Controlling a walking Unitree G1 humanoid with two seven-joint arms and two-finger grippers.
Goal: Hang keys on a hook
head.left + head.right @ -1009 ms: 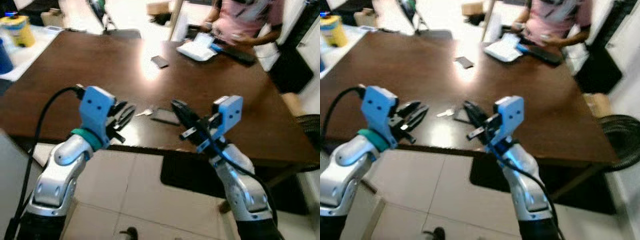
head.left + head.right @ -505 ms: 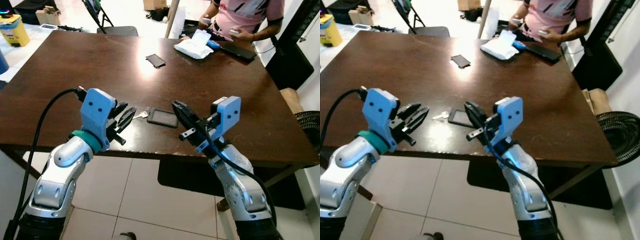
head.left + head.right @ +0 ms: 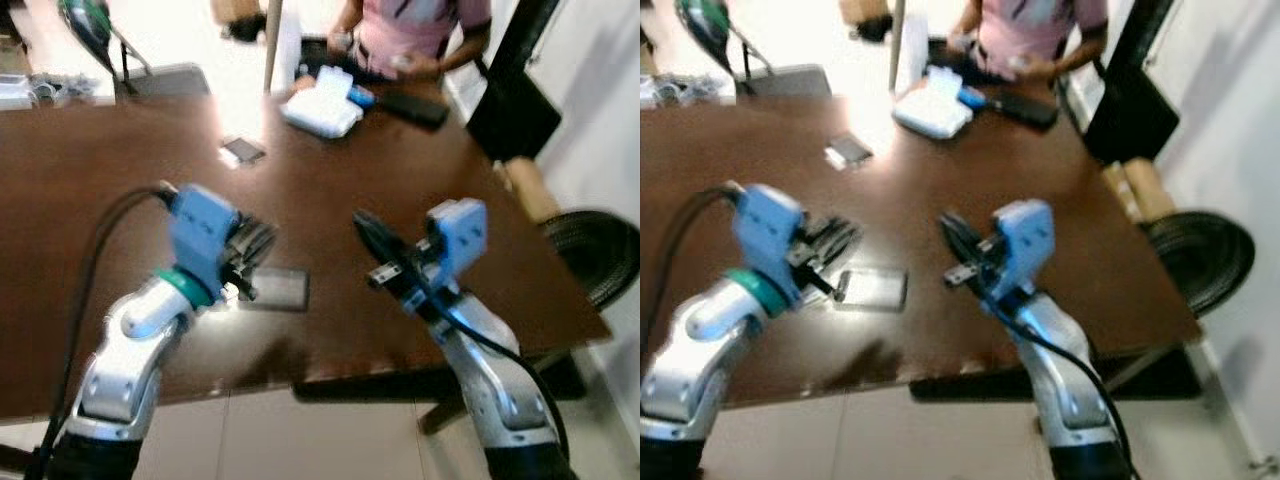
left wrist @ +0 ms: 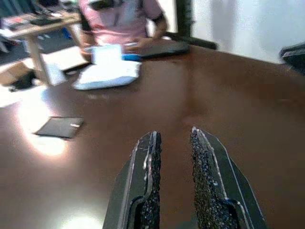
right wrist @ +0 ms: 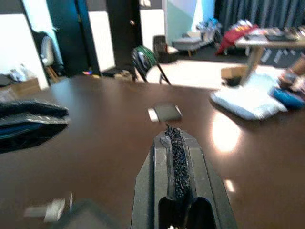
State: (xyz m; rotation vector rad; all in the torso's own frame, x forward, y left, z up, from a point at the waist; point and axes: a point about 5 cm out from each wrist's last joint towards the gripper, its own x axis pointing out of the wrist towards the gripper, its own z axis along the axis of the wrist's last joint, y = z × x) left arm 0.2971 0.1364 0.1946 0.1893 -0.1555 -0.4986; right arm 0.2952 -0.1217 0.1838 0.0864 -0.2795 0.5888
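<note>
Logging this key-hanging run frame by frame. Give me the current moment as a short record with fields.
surface: dark brown table
left gripper: above the table, fingers slightly apart, empty
right gripper: above the table, fingers shut, empty
key: small, blurred, on the table
dark flat case: on the table, by the left gripper
small dark card: mid-table
person: seated at the far side
image: blurred

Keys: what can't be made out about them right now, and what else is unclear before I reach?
- Keys: only a pale smear in the right wrist view because of blur, so the count and ring cannot be told.
- Eye views: motion blur and the left gripper obscure the spot beside the dark flat case where they lie.
- Hook: where it is cannot be told.
</note>
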